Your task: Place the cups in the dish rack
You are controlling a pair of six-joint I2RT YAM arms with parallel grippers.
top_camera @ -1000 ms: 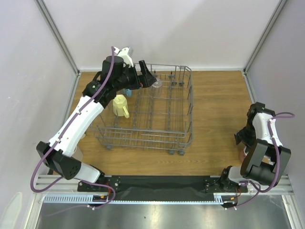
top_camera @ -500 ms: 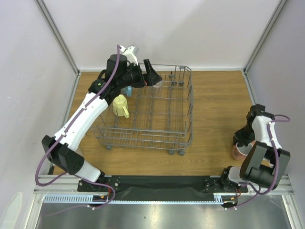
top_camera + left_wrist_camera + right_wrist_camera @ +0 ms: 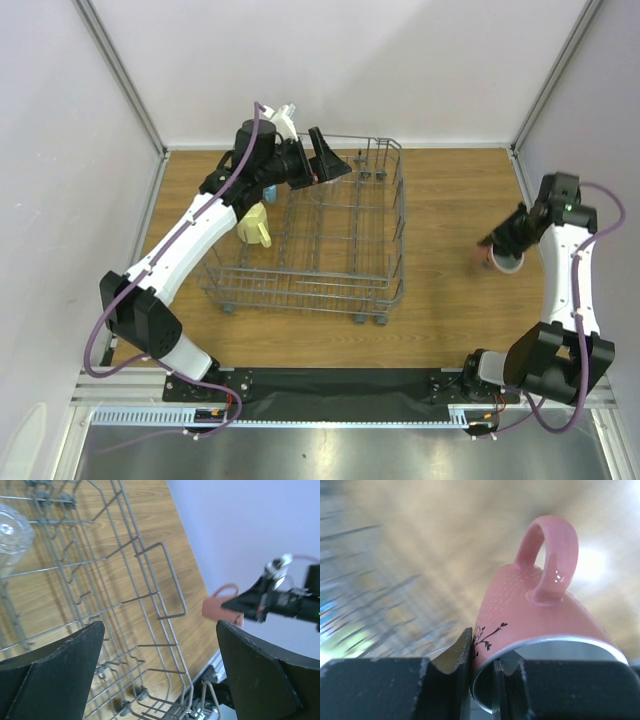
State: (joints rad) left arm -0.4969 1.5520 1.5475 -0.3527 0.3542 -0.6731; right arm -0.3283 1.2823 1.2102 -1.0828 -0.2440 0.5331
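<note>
The grey wire dish rack [image 3: 401, 225] stands left of the table's middle. A pale yellow cup [image 3: 255, 223] and a blue cup [image 3: 268, 190] sit at its left side. A clear glass [image 3: 11, 527] lies in the rack's far part. My left gripper [image 3: 324, 164] hovers open and empty over the rack's far edge; in the left wrist view its gripper [image 3: 160, 629] spans rack wires [image 3: 165, 580]. My right gripper [image 3: 497, 244] is shut on the rim of a salmon pink mug [image 3: 504, 260], held above the table right of the rack. The right gripper [image 3: 482, 662] pinches the mug's wall [image 3: 530, 610], handle up.
Metal frame posts and white walls bound the table at the back and both sides. A black strip with the arm bases [image 3: 340, 385] runs along the near edge. Bare wood [image 3: 455, 200] lies between the rack and the right arm.
My right gripper has lifted the pink mug from the table near the right edge and carried it farther back and left. My left gripper has shifted right over the rack's far edge.
</note>
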